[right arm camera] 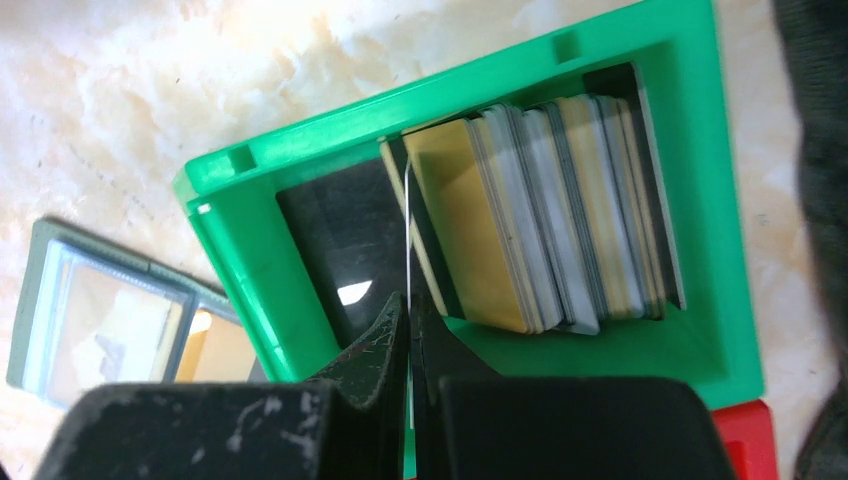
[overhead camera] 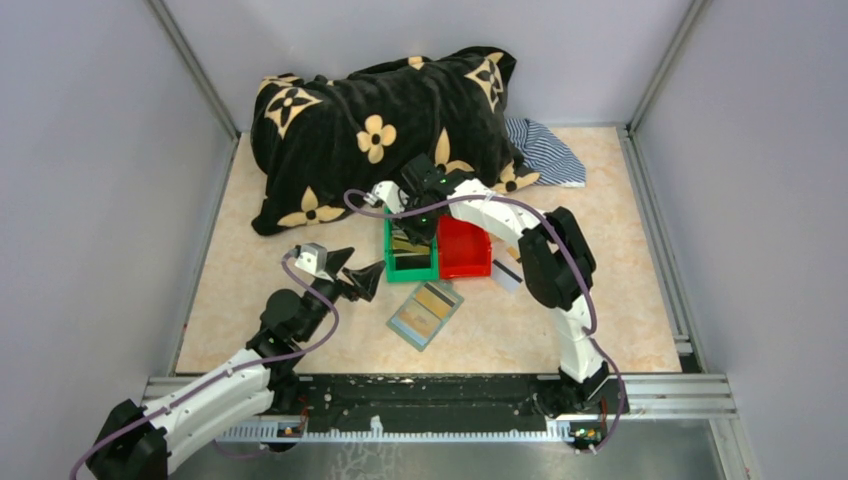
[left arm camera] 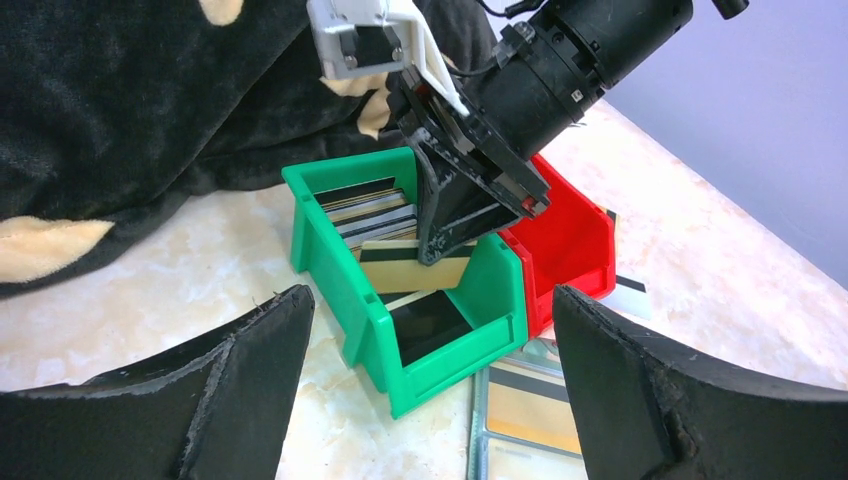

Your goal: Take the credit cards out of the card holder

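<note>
Right jaws clamped on card [left arm camera: 400, 272], long axis level, lower edge inside green bin [left arm camera: 440, 360]. Left jaws apart, nearer holder [overhead camera: 425, 313], just to their right.

Glossy plastic credit cards [right arm camera: 560, 210], shiny plastic green bin [left arm camera: 450, 365], plush blanket [overhead camera: 340, 150].

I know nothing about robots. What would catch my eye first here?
Probably the big black blanket with tan flowers heaped at the back of the table. In front of it, the right gripper pinches a gold credit card at the top of the green bin, which holds a row of cards, beside a red bin. The card holder lies open nearer the arms.
</note>
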